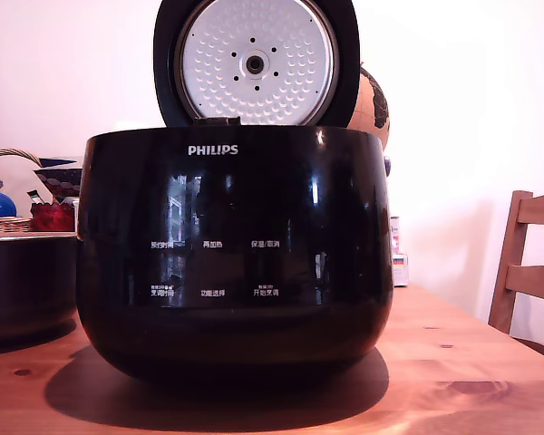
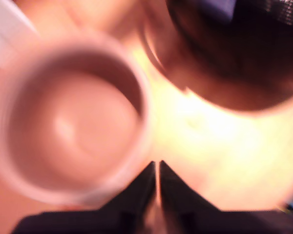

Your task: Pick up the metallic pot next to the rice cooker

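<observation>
The cooker [image 1: 234, 258] bears white PHILIPS lettering near its rim, with six small white Chinese button labels lower down, perhaps too small to read surely.

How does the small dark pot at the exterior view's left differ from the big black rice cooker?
The matte dark round pot is lower and smaller; the glossy black rice cooker fills the middle of the view. The cooker bears white PHILIPS lettering and labels; the pot is plain. The cooker's lid stands open; the pot shows none. Both sit on the wooden table.
</observation>
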Robot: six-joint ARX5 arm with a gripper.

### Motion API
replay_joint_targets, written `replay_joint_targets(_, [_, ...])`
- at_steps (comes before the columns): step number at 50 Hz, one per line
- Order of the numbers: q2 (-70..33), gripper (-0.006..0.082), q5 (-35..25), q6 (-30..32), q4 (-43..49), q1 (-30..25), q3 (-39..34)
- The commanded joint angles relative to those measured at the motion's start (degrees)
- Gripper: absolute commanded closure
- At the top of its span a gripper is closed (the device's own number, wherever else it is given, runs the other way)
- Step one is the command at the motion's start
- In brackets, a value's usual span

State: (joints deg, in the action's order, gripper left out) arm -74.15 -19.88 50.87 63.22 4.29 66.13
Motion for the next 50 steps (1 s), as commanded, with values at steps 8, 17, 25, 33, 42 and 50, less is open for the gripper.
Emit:
replay_joint_targets(8, [-4.50, 0.0409, -0.24, 0.15, -1.36, -0.42, 0.02])
replay_joint_targets(17, [-7.87, 0.0381, 2.69, 1.22, -2.12, -2.36, 0.02])
replay_joint_targets(25, [-10.45, 0.0347, 6.45, 2.49, -4.57, -3.89, 0.02])
replay_joint_targets(33, [-12.39, 0.0347, 9.99, 4.61, -8.50, -5.05, 0.02])
replay_joint_targets(42, [-15.45, 0.0348, 10.54, 6.21, -9.66, -5.14, 0.02])
replay_joint_targets(50, [-18.32, 0.0349, 11.04, 6.19, -10.23, -5.25, 0.02])
